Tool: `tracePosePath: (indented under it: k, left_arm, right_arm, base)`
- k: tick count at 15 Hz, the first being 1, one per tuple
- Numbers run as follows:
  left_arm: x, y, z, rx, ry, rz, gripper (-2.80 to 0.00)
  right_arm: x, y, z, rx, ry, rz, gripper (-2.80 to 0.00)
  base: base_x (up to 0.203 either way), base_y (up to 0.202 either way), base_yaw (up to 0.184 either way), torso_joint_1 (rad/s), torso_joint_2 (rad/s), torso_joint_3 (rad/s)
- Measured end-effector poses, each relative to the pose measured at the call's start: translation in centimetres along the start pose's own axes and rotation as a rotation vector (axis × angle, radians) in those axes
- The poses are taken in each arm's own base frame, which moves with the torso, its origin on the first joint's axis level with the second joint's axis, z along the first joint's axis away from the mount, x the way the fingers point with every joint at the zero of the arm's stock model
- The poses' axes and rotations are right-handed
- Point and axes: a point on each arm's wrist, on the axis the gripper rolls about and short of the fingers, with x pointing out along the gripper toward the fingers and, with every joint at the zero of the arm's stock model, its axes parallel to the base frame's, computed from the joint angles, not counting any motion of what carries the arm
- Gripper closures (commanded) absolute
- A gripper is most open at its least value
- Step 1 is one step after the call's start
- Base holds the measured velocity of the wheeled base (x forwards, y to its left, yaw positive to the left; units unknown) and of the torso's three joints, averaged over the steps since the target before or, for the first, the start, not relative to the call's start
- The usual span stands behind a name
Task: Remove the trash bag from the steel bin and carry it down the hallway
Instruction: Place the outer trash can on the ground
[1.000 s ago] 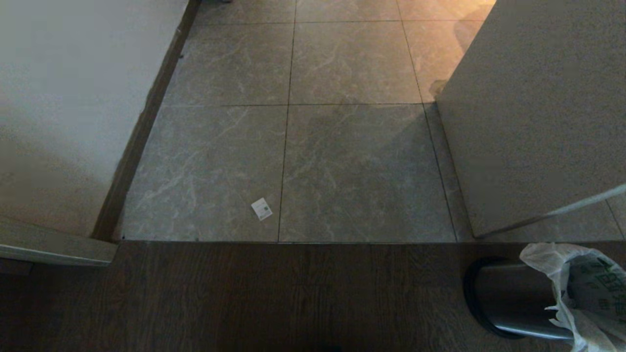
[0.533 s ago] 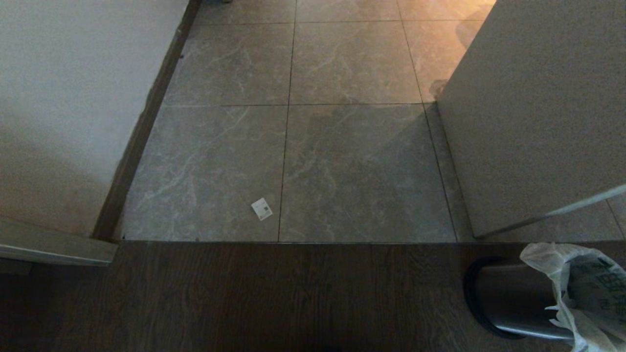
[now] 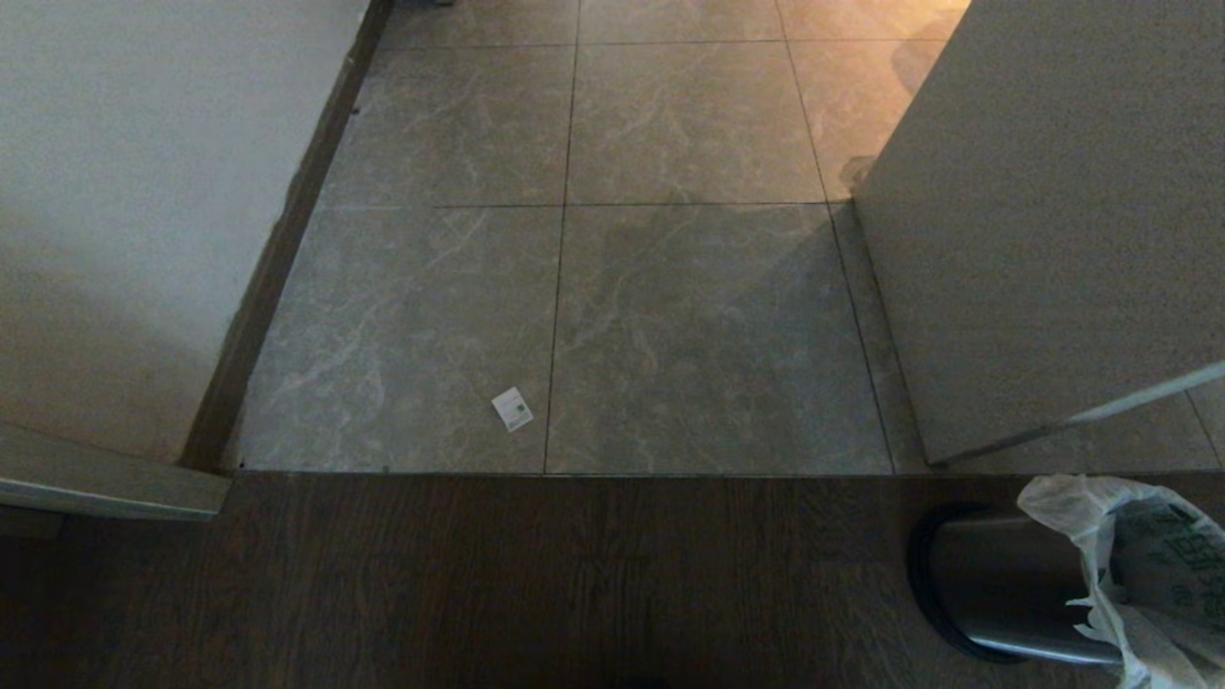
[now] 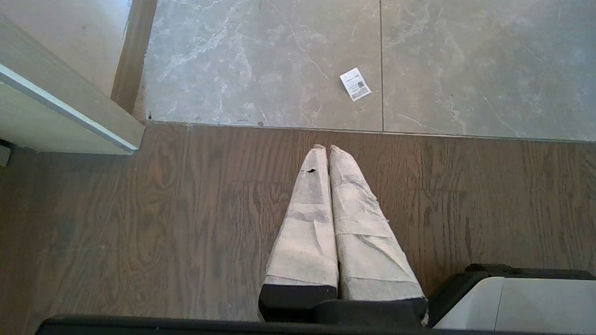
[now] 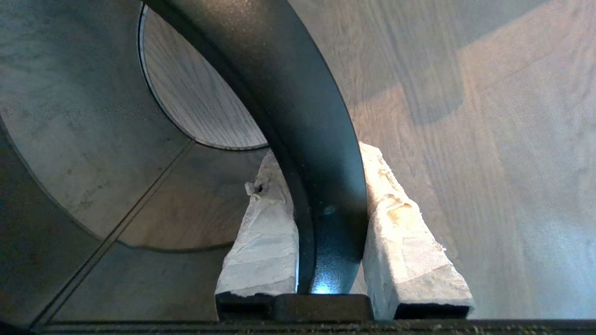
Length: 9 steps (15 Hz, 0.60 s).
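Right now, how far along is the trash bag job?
Done: nothing complete yet. The trash bag bunches at the mouth of the steel bin, which stands upright on the wood floor. In hand: the right pincer clamps the bin's black rim, one finger inside, one outside. The left pincer hangs shut and empty. Left: freeing the bag, then carrying it onto the hallway tiles ahead.

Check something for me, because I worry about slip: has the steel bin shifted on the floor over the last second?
No. In the head view, the steel bin stands at the same spot below the wood-to-tile seam as before.
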Motion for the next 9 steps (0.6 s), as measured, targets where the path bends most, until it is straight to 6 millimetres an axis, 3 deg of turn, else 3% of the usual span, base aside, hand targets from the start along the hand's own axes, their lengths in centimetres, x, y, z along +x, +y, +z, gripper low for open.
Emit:
tracePosePath:
  k: [4, 9]
  left_arm:
    - [0.0, 0.0, 0.0, 0.0, 0.0, 0.0, 0.0]
    - [0.0, 0.0, 0.0, 0.0, 0.0, 0.0, 0.0]
  right_arm:
    - [1.7, -0.4, -2.0, 0.018, 0.021, 0.01, 0.0]
    - [2.6, -0.2, -2.5, 0.021, 0.034, 0.014, 0.0]
  base:
    - [0.0, 0.0, 0.0, 0.0, 0.0, 0.0]
    - [0.0, 0.0, 0.0, 0.0, 0.0, 0.0]
